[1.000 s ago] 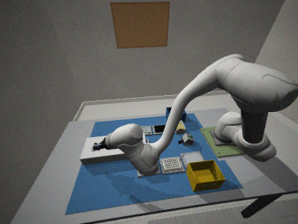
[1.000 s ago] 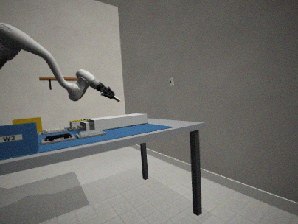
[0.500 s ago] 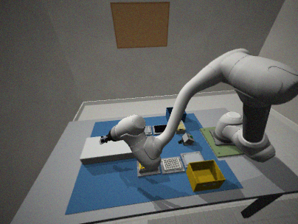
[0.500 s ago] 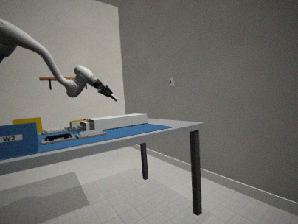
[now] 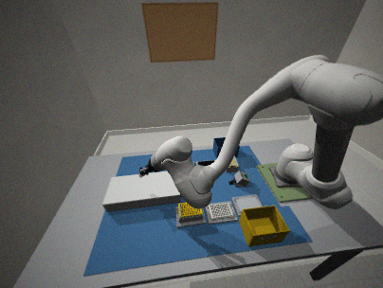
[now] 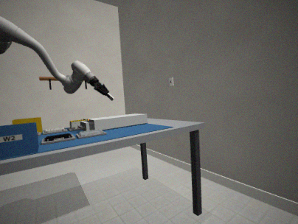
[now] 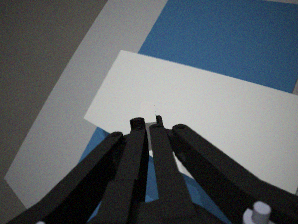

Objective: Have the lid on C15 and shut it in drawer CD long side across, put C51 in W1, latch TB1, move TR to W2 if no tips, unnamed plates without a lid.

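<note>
My gripper (image 5: 142, 171) is shut and empty. It hangs in the air above the left end of the long white cooler CD (image 5: 137, 190), pointing down and to the left. In the wrist view the closed fingertips (image 7: 148, 122) are over the cooler's white top (image 7: 200, 115). In the side view the gripper (image 6: 109, 96) is well above the cooler (image 6: 118, 121), and its drawer stands out a little. A pale plate with dark wells (image 5: 222, 210) sits in a nest in front of the cooler. A black plate (image 5: 206, 163) lies at the back and also shows in the side view (image 6: 59, 138).
The yellow bin W1 (image 5: 263, 225) stands at the front right. The blue bin W2 (image 5: 221, 145) is at the back. A rack with yellow tips (image 5: 191, 211) sits under my forearm. A pale flat nest (image 5: 246, 203) and a small grey box (image 5: 242, 178) lie nearby.
</note>
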### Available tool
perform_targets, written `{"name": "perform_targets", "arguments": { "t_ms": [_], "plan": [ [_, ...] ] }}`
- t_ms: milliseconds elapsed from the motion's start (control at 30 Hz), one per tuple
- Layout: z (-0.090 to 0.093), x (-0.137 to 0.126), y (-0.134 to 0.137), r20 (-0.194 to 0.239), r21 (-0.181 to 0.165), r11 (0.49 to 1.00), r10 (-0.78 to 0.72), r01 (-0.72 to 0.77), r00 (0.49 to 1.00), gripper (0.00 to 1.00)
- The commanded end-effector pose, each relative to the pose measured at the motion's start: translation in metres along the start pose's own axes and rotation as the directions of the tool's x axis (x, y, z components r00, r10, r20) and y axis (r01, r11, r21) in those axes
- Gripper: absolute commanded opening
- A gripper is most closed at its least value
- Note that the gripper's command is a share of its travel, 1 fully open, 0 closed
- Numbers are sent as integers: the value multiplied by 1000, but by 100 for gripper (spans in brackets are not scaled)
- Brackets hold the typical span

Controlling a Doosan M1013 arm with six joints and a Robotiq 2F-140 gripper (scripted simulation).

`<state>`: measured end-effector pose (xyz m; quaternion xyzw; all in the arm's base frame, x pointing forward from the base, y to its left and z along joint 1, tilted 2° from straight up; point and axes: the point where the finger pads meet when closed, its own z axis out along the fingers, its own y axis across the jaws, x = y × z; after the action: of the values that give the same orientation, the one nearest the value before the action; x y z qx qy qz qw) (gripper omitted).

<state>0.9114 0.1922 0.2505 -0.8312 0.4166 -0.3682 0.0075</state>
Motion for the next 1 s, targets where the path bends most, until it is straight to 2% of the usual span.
{"name": "perform_targets", "arguments": {
  "t_ms": [0, 133, 200, 300, 367, 467, 533, 667, 733, 833, 900, 967],
  "plan": [
    [-4, 4, 14, 20, -31, 998, -45, 46, 999, 0],
    [-9, 8, 31, 20, -31, 998, -45, 46, 999, 0],
    [-13, 10, 40, 42, -58, 994, -91, 93, 995, 0],
    [-17, 12, 53, 42, -58, 994, -91, 93, 995, 0],
    [-20, 13, 62, 68, -81, 987, -136, 142, 988, 0],
    [-22, 14, 67, 68, -81, 987, -136, 142, 988, 0],
    [-25, 15, 76, 98, -101, 977, -180, 190, 979, 0],
    [-32, 17, 95, 98, -101, 977, -180, 190, 979, 0],
    [-36, 17, 104, 132, -116, 964, -223, 239, 966, 0],
    [-42, 18, 117, 132, -116, 964, -223, 239, 966, 0],
    [-46, 18, 126, 168, -126, 950, -265, 287, 950, 0],
    [-49, 18, 135, 168, -126, 950, -265, 287, 950, 0]
  ]
}}
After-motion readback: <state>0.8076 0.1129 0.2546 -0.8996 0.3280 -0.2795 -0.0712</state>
